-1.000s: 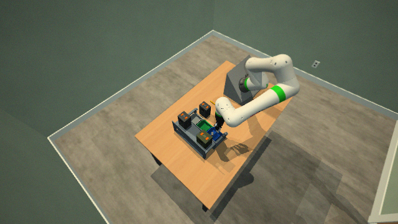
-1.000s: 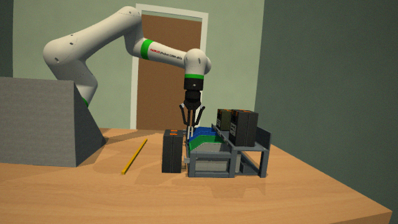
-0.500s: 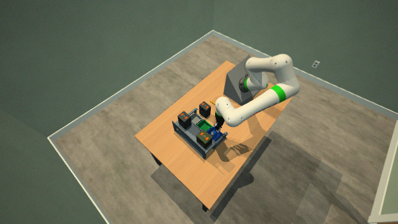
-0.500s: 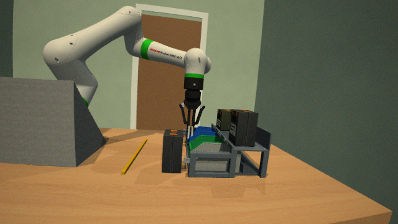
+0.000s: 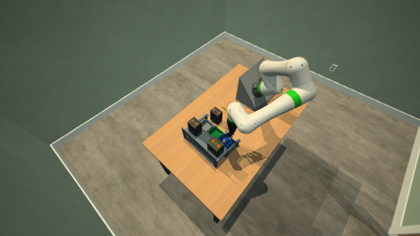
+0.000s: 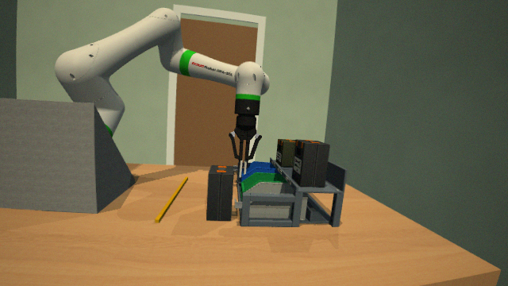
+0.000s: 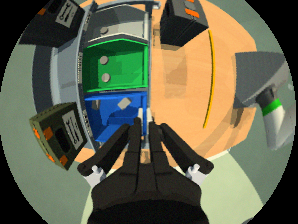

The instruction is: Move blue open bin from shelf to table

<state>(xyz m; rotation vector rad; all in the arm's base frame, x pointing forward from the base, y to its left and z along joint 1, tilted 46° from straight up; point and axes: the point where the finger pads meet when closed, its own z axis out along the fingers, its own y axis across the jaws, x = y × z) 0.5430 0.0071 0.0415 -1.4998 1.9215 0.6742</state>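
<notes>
We see the arm (image 6: 206,71) reaching from its grey pedestal (image 6: 48,159) out over the wooden table (image 6: 278,258), with the gripper (image 6: 245,160) pointing straight down at the near front edge of the shelf (image 6: 336,199). Its fingers are pinched nearly together on the front wall of the blue bin (image 7: 109,119), so it is grasping that thin lip.

The blue bin (image 6: 259,167) sits on the shelf, in the end slot of the sloping row. Just beside it is the green bin (image 7: 113,66), and past that a grey bin (image 7: 120,26). In the wrist view we make out a small pale part (image 7: 124,103) inside the blue bin and two round pale parts (image 7: 104,70) inside the green one.

Two dark boxes with orange marks (image 6: 311,163) stand on the top board of the shelf. A third dark box (image 6: 220,192) stands on the table, just left of the shelf in the exterior view. Further left, a thin yellow stick (image 6: 171,199) lies flat on the table, well apart from the shelf, between it and the pedestal.
</notes>
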